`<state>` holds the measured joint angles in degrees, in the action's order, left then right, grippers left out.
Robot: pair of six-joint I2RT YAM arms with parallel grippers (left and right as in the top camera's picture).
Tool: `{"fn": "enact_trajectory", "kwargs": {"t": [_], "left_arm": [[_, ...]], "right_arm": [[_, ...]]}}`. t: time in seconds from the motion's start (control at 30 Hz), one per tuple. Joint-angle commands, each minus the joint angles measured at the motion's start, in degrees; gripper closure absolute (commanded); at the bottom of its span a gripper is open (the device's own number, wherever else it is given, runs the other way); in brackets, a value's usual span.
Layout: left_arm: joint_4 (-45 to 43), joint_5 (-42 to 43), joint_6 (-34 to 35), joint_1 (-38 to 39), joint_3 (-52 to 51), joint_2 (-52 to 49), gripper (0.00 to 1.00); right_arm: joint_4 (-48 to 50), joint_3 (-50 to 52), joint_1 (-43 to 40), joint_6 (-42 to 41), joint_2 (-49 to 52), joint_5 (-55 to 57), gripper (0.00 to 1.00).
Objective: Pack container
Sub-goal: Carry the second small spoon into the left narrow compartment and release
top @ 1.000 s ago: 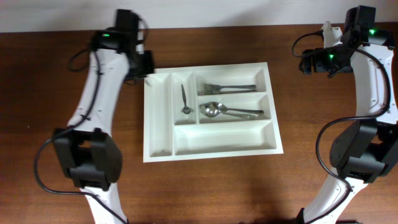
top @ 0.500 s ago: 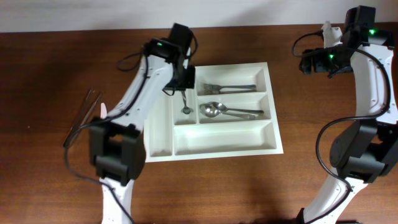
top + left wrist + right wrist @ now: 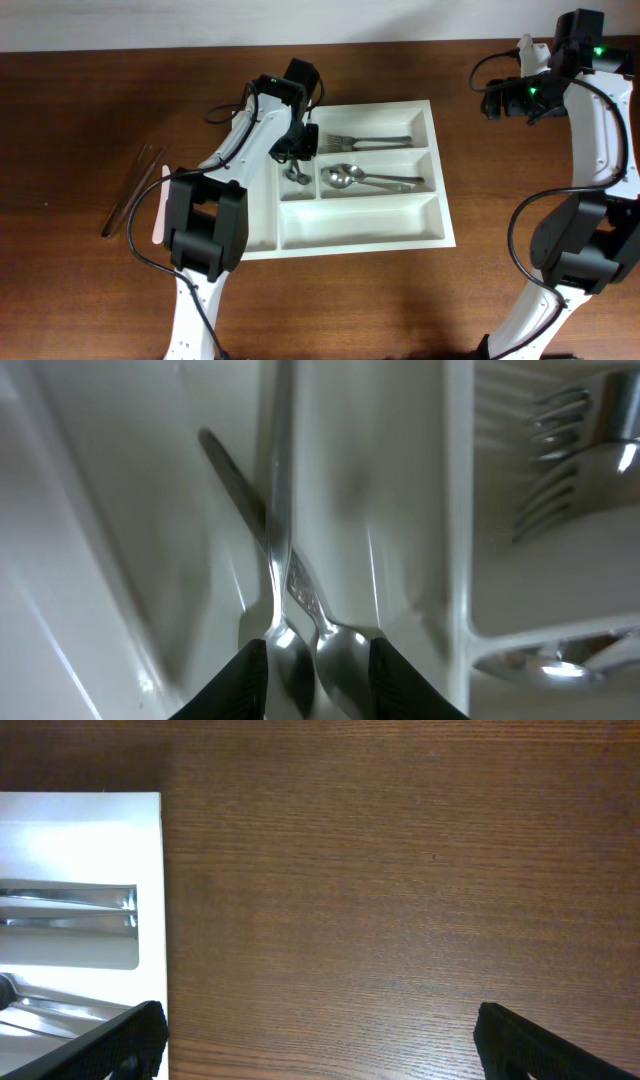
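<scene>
Container (image 3: 345,247): table centre, left arm nearer. Left gripper (image 3: 318,672): inside narrow compartment; two teaspoons (image 3: 335,650) straddled by fingers (image 3: 250,675), handles laid far-near; grasp cannot be told. Right gripper (image 3: 320,1045): spread, empty, far right.

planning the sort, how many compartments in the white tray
5 in the container: two narrow upright at left, two wide stacked at right, one long along the bottom; none hidden.

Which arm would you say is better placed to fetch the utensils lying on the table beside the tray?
Left. The dark sticks and the pale utensil lie left of the container, close to the left arm; the right fingers hover open beyond the container's right edge.
</scene>
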<state>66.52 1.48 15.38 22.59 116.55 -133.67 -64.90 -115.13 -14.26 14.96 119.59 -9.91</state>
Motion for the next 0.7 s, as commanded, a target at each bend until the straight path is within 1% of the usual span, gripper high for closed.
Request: {"fn": "enact_trajectory", "kwargs": {"t": [0.0,0.17,0.3,0.4,0.67], "left_arm": [[3.5,-1.0,-1.6,-0.4,6.0,0.2,0.64],[15.5,-9.9,-1.6,-2.2,18.5,0.8,0.64],[22.1,-14.6,-1.6,-4.4,25.6,1.8,0.64],[23.7,-16.4,-2.5,-6.8,26.8,3.1,0.64],[24.9,-16.3,-9.7,-16.1,26.8,3.4,0.64]], "right_arm": [[0.0,-0.8,0.0,-0.7,-0.7,0.5,0.01],[0.0,-0.8,0.0,-0.7,-0.7,0.5,0.01],[0.0,-0.8,0.0,-0.7,-0.7,0.5,0.01],[0.0,-0.8,0.0,-0.7,-0.7,0.5,0.01],[0.0,-0.8,0.0,-0.7,-0.7,0.5,0.01]]}}
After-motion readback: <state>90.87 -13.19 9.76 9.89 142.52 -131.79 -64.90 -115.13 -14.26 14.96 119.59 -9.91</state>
